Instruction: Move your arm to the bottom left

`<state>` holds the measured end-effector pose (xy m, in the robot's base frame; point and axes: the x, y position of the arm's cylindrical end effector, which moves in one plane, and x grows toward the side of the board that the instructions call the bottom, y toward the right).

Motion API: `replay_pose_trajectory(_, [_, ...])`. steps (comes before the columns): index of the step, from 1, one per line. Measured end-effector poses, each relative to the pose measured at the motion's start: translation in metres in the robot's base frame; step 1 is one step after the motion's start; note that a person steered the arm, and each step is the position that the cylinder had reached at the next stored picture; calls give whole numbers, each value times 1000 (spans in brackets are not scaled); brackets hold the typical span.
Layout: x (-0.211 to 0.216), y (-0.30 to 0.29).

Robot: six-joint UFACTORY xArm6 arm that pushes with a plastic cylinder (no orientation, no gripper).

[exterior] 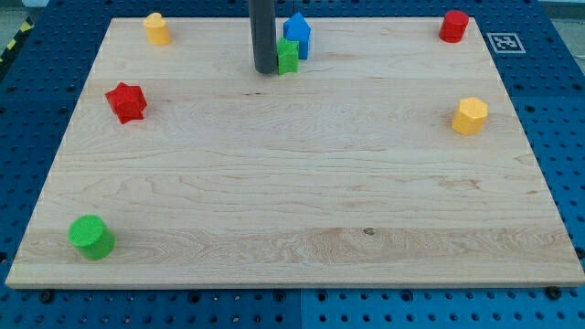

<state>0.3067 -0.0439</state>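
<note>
My tip [264, 70] is the lower end of a dark rod that comes down from the view's top edge, near the top middle of the wooden board [292, 183]. It stands just left of a small green block [288, 56], touching it or nearly so. A blue block [297, 33] with a pointed top sits right behind the green one. At the board's bottom left corner lies a green cylinder [91, 238], far from my tip.
A yellow block [157, 28] sits at the top left and a red star block [126, 101] at the left. A red cylinder [453, 26] sits at the top right and a yellow hexagonal block [470, 116] at the right. Blue pegboard [548, 82] surrounds the board.
</note>
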Motion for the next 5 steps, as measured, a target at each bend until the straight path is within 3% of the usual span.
replay_pose_trajectory(1, [0, 0])
replay_pose_trajectory(2, [49, 6])
replay_pose_trajectory(4, [191, -7])
replay_pose_trajectory(5, [203, -55])
